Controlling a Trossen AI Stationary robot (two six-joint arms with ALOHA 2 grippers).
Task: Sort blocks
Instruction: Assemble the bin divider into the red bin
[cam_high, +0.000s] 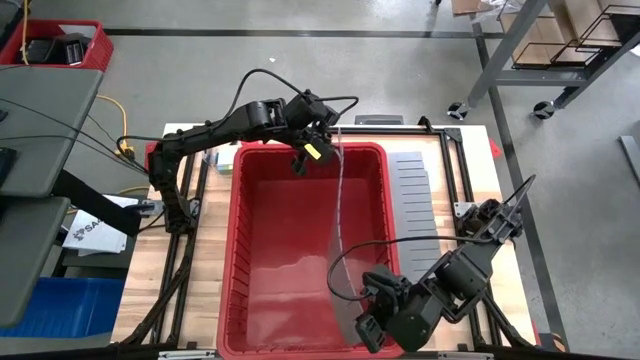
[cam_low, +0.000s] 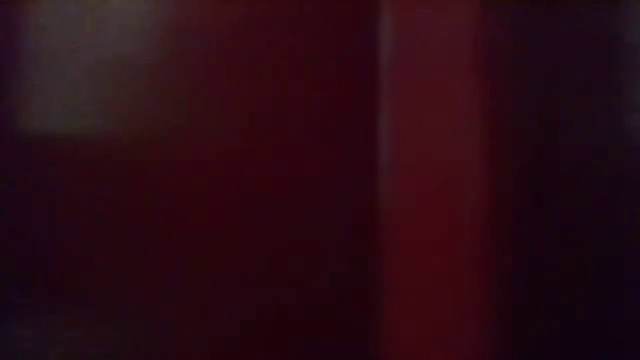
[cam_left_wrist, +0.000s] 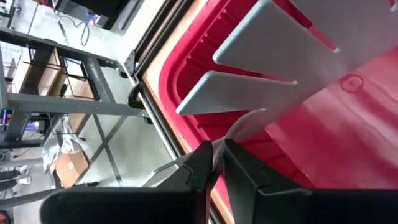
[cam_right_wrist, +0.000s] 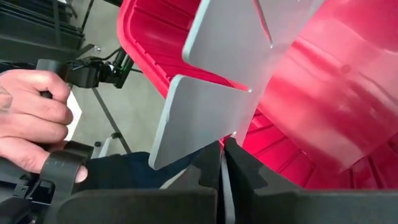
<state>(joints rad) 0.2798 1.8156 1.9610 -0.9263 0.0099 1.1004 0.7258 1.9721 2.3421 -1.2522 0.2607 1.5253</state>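
No blocks show in any view. A large red bin (cam_high: 300, 250) fills the middle of the table. A thin grey slotted divider sheet (cam_high: 339, 210) is held on edge in the air over the bin, running from its far wall to its near wall and bowing a little. My left gripper (cam_high: 303, 158) is shut on the sheet's far end at the bin's far rim. My right gripper (cam_high: 368, 330) is shut on its near end by the bin's near right corner. The low view shows only dark red. My left gripper pinches the far end of the divider sheet, at a curled edge strip (cam_left_wrist: 239, 124), between its two fingers. The fingers slant down from the far side. The sheet's slotted tabs (cam_left_wrist: 267, 37) stand out over the bin. My right gripper pinches the near end of the divider sheet at the edge of a tab (cam_right_wrist: 211, 134), between its two fingers. The fingers slant down from the near side. The sheet rises on edge beyond them, over the bin.
A second grey slotted divider (cam_high: 412, 200) lies flat on the table right of the bin. Black frame rails (cam_high: 190, 250) run along both sides. A person's hand (cam_right_wrist: 31, 118) grips a black handle beyond the table's near edge.
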